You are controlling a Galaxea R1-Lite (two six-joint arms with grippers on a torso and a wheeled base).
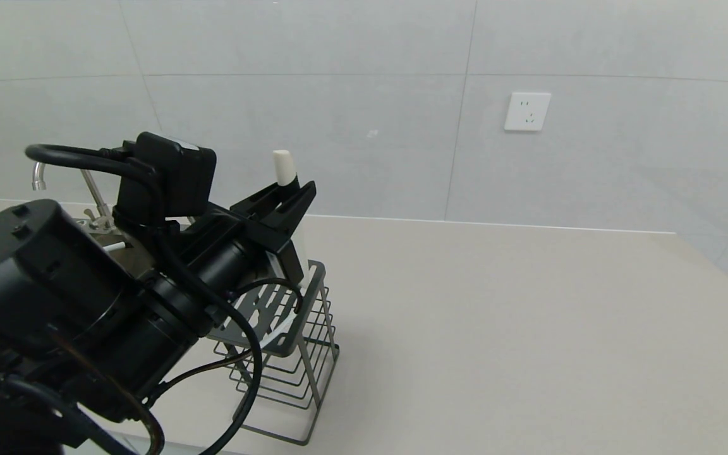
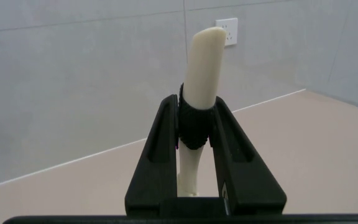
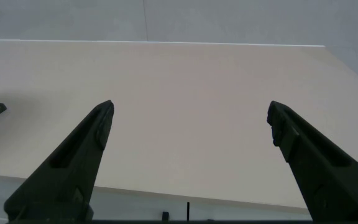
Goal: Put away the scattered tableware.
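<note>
- The left gripper (image 1: 292, 191) is clamped tight on a white utensil (image 1: 283, 166), held upright over the wire rack (image 1: 315, 354) on the counter (image 1: 528, 316)
- The right gripper (image 3: 190, 109) has its fingers spread wide, holding nothing

Free room: counter (image 1: 528, 328) spreads flat across centre and right.
Obstacle, lower left: wire rack (image 1: 275, 313).
Above rack: left gripper (image 1: 294, 189) clamping a white handle (image 1: 283, 165).
Far left: faucet (image 1: 38, 175), against the wall (image 1: 339, 95).
</note>
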